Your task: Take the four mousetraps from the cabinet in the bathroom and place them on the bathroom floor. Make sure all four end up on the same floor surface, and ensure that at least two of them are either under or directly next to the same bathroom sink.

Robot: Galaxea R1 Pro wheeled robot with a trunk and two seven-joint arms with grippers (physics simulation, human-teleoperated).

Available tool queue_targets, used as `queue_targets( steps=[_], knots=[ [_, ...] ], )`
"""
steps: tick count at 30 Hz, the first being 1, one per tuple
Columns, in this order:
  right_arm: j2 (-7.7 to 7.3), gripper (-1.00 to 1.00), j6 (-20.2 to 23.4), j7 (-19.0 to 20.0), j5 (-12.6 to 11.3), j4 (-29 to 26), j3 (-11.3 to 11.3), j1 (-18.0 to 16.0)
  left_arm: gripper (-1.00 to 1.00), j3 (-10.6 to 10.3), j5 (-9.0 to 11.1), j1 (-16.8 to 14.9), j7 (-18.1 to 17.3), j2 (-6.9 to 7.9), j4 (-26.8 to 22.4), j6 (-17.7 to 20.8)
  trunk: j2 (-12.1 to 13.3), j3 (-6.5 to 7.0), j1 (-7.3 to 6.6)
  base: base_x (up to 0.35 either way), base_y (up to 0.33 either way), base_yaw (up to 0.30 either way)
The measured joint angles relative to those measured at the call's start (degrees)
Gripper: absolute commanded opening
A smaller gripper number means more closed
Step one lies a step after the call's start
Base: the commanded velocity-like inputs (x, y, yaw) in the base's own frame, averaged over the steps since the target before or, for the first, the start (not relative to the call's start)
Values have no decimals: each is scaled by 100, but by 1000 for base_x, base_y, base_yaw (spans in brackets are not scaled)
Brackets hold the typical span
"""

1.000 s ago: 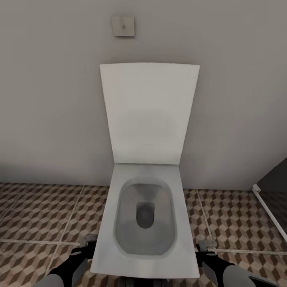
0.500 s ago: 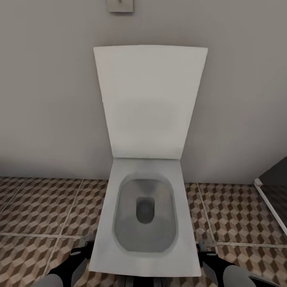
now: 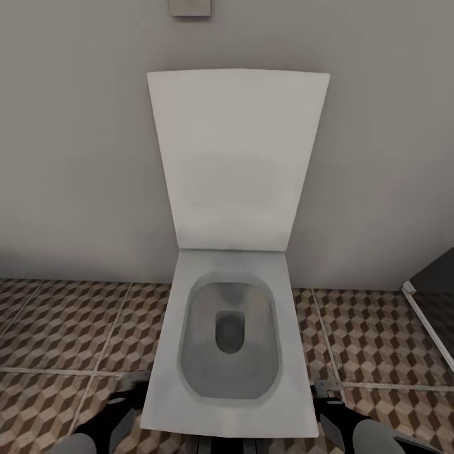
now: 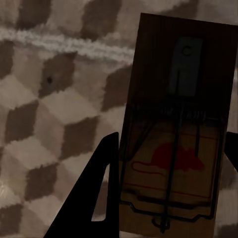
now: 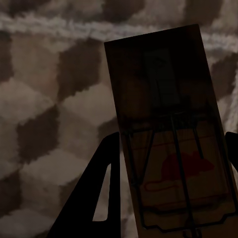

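Observation:
Each gripper holds one mousetrap low over the bathroom floor. In the left wrist view, a brown wooden mousetrap with dark wire and a red mouse print sits between the dark fingers of my left gripper. The right wrist view has a second mousetrap clamped in my right gripper, above the cube-pattern tiles. From the head view, the left gripper and right gripper flank the toilet's front corners. The cabinet is out of view.
A white toilet with its lid raised stands straight ahead against the grey wall, between both arms. A small wall plate is above it. A dark opening with a white threshold strip lies at the right.
The head view has shifted closer to the toilet, which looks larger, and the wall plate has slid toward the top edge. Both grippers keep their hold beside the toilet.

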Motion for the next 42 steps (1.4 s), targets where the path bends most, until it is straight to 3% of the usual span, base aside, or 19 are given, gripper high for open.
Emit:
queue_targets(
  steps=[4, 11, 26, 42],
  knots=[
    [0, -100, -2, 0, 0, 0, 0, 0, -100, 2, 1, 0, -1, 79, 0, -1, 0, 0, 0, 0, 0, 0],
    [0, -100, -8, 0, 0, -1, 0, -3, -100, 3, 2, 0, -1, 94, 0, -1, 0, 0, 0, 0, 0, 0],
    [0, -100, -10, 0, 0, 0, -1, -3, -100, -1, 3, 0, -2, 99, 9, 0, -20, -332, 39, 0, 0, 0],
    [0, -100, -9, 0, 0, -2, 0, -4, -100, 4, 2, 0, -2, 131, 8, 1, -20, -333, 39, 0, 0, 0]
  ],
)
